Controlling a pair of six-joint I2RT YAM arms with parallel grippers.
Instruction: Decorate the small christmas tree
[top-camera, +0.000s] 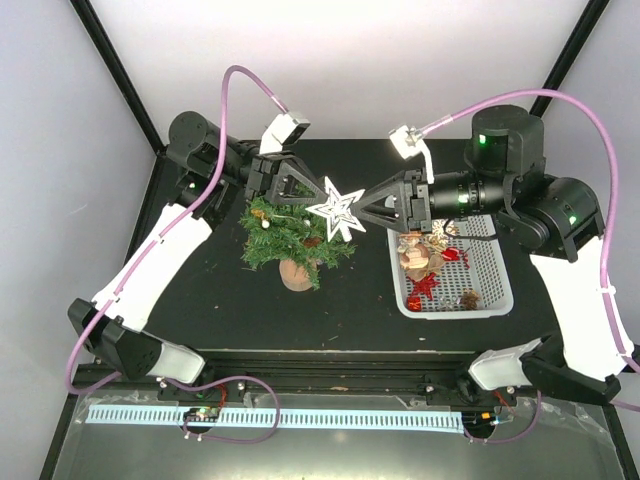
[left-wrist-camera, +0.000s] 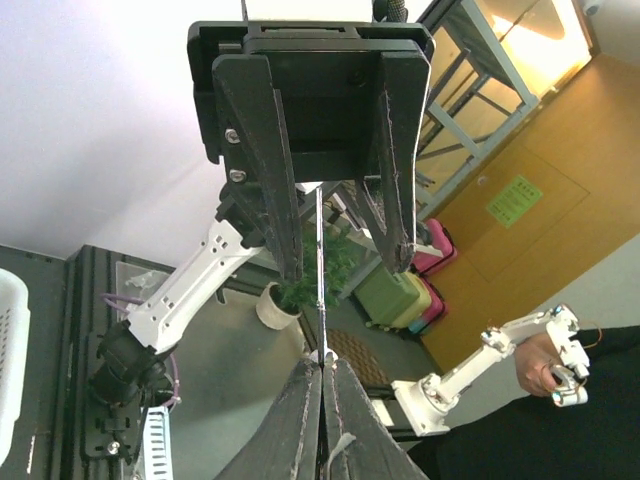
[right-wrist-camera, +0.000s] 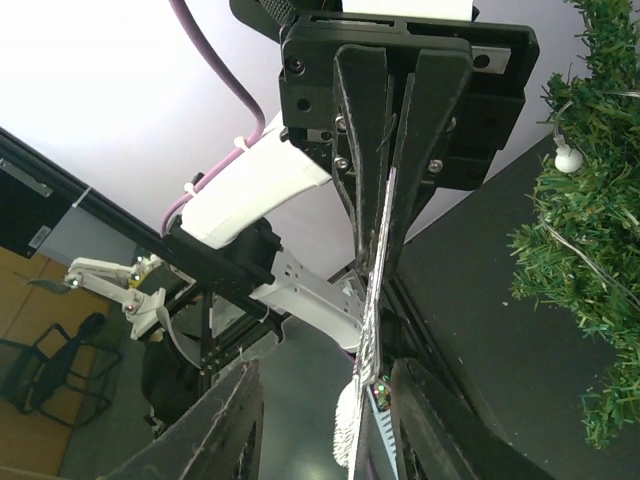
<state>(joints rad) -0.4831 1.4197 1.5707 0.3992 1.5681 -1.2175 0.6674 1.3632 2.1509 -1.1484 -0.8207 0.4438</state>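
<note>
Star (top-camera: 337, 208), white and flat, hangs in mid-air between 2 robot arms above a dark worktop (top-camera: 350, 325). The left fingers (left-wrist-camera: 298, 430) are pressed fully together on one edge of the star and carry it. The right fingers (right-wrist-camera: 228, 430) stand part open astride the opposite edge, 1 on each side of the thin sheet, and neither appears to touch it. The small christmas tree (top-camera: 285, 235) stands on its wooden stump (top-camera: 297, 273) left of centre on the worktop, just below and to the left of the star. It already carries a few small ornaments and a wire with a white bulb.

This looks like a handover, or a 2-handed grip, before the star goes on the treetop. To do it well, the right fingers should probably close squarely on the flat of the star, well in from the point. They should be firm before the left fingers let go, since the thin sheet could twist or slip out edgewise.

Just to the right, a white mesh basket (top-camera: 500, 285) holds red bows and pine cones, its far end beneath the right arm. The tree's upper branches sit close beneath the left arm, so a low move could brush them and tip the tree. Purple cables (top-camera: 250, 75) loop over both arms, apart from the star.
</note>
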